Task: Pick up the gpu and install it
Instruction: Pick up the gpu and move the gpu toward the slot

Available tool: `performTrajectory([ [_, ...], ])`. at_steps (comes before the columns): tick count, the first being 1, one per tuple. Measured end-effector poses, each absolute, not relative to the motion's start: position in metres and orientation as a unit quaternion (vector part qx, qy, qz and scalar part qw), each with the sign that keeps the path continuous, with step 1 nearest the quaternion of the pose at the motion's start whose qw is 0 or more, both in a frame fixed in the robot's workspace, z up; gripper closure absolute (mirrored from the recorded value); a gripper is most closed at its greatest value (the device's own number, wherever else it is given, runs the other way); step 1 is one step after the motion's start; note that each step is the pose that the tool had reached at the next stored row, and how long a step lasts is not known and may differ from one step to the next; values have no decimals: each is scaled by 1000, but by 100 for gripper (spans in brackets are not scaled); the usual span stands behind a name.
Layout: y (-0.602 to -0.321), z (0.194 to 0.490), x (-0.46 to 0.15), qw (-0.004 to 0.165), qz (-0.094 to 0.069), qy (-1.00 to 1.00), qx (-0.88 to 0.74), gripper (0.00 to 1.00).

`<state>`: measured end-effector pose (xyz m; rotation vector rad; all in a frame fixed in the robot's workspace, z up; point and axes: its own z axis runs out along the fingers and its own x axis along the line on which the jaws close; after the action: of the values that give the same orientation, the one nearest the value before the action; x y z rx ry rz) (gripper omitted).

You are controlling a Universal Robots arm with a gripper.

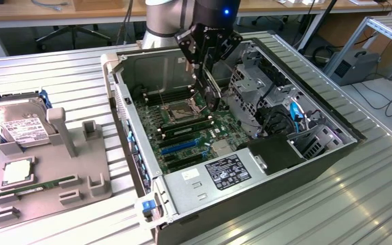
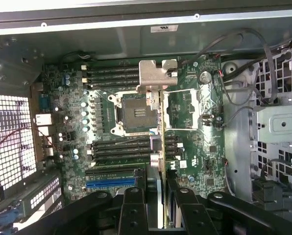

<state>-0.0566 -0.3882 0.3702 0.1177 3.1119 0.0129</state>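
Arm: the Universal Robots arm reaches in from the upper middle of the exterior view and hangs over the open computer case (image 1: 250, 199).
Gripper: the gripper (image 1: 206, 65) points down into the case, above the motherboard (image 1: 192, 135). Its jaws are drawn in narrow and clamped on a thin card.
Gpu: the gpu (image 1: 212, 92) is held in the jaws and hangs edge-on, upright, in the upper middle of the exterior view, just beside the drive cage (image 1: 250, 87).
Gpu, wrist view: the gpu (image 2: 161, 147) shows as a thin edge between the black fingers (image 2: 133, 210) of the gripper (image 2: 159, 198). It runs out past the CPU socket (image 2: 136, 113), and its silver bracket (image 2: 157, 76) is at the far end.
Contact: I cannot tell whether the card's lower edge touches the board.
Board: the CPU socket (image 1: 182, 111) stands open. Dark RAM slots (image 2: 120, 147) lie on both sides of it, and a blue expansion slot (image 2: 110, 183) is near the fingers.
Case: it lies on its side on the slatted metal table (image 1: 59, 76), with a labelled power supply (image 1: 226, 171) at its near end.
Fixture: a grey parts holder (image 1: 80, 168) sits at the exterior view's left, well apart from the gripper.
On the fixture: a hard drive (image 1: 20, 125) leans in the upper part, a CPU (image 1: 18, 171) lies below it, and a green RAM stick (image 1: 36, 188) lies lower still.
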Motion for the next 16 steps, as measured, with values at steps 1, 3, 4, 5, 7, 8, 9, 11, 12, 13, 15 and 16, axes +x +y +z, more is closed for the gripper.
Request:
performTrajectory([
  [1,-388,370,-57,14,4,999,38,73],
  [3,-388,369,-57,14,4,999,38,73],
  [4,-388,369,-57,14,4,999,38,73],
  [5,-388,368,-57,14,4,999,38,73],
  [7,-388,368,-57,14,4,999,38,73],
  [8,-388,367,-57,14,4,999,38,73],
  [9,-388,367,-57,14,4,999,38,73],
  [11,-388,366,-57,14,4,999,38,73],
  [12,-388,366,-57,14,4,999,38,73],
  [13,-388,366,-57,14,4,999,38,73],
  [15,-388,365,-57,14,4,999,38,73],
  [16,-388,365,-57,14,4,999,38,73],
])
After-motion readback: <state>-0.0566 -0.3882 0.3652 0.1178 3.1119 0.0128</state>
